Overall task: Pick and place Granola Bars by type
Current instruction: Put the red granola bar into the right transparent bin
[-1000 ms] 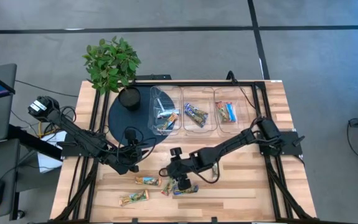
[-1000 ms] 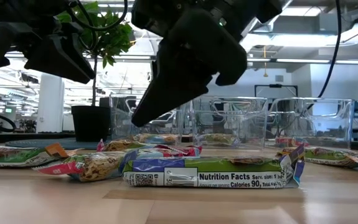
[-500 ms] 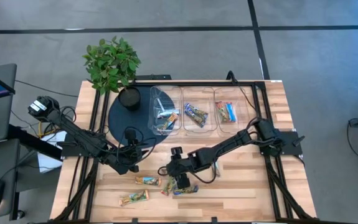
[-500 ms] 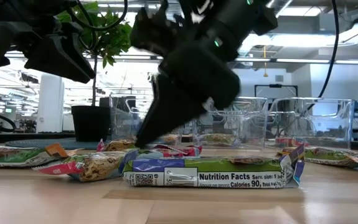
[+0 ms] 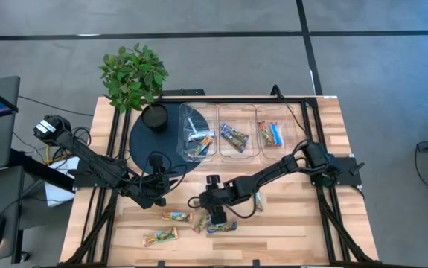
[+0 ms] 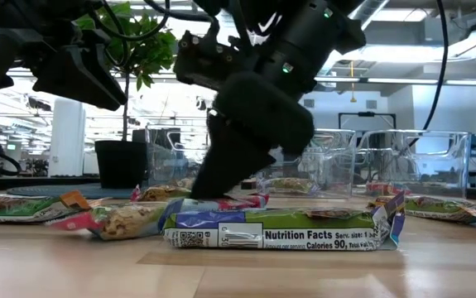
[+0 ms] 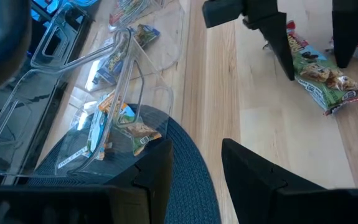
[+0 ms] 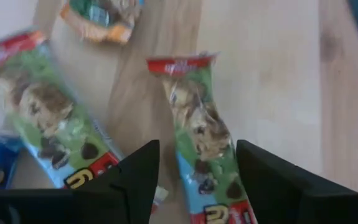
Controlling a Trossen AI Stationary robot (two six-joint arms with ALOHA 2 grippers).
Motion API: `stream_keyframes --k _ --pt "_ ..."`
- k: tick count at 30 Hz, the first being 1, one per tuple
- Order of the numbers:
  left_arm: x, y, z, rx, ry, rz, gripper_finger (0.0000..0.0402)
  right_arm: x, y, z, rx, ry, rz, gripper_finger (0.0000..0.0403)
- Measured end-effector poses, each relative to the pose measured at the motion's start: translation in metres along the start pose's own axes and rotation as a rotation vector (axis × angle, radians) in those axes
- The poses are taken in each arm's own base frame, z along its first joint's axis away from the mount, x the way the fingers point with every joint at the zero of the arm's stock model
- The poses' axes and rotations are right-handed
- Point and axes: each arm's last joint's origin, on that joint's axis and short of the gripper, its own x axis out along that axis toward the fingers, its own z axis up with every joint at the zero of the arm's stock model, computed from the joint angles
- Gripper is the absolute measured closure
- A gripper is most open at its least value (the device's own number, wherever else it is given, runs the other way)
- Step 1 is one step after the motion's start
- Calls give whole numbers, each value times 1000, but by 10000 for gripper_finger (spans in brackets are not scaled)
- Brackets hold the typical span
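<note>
Several granola bars lie flat on the wooden table near its near edge. A green-and-red bar [image 8: 197, 124] runs between the open fingers of my right gripper [image 8: 197, 155], which hangs low over the cluster [image 5: 215, 217]. A second green-red bar [image 8: 48, 124] and a blue bar [image 6: 279, 228] lie beside it. More bars [image 5: 175, 217] [image 5: 160, 237] lie toward the table's left. My left gripper [image 7: 197, 155] waits open above the round dark mat's edge [image 5: 158, 197]. My right gripper comes down from above with its fingers [image 8: 135, 180] on either side of the green-red bar's middle [image 8: 200, 149], lying across it. The bar lies flat on the table. I cannot tell whether the fingers touch it.
Three clear bins holding bars stand along the far side [image 5: 236, 128] [image 5: 286, 130]; the leftmost [image 5: 187, 119] tips over the round dark mat [image 5: 143, 145]. A potted plant [image 5: 133, 74] stands at the far left corner. Bare wood lies toward the near right corner [image 5: 295, 231].
My right gripper has come down toward the cluster of bars and tipped more steeply, its fingertips now close to the table among the bars. The bars have stayed where they were.
</note>
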Motion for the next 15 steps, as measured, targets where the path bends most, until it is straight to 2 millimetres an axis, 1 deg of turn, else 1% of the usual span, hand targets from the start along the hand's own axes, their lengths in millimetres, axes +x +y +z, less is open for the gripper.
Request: stream_keyframes --k 5,15 --pt "0 0 0 0 0 0 267 0 -2 -4 42 41 -1 223" --pt "0 0 0 0 0 0 267 -1 -2 -6 36 64 -4 288"
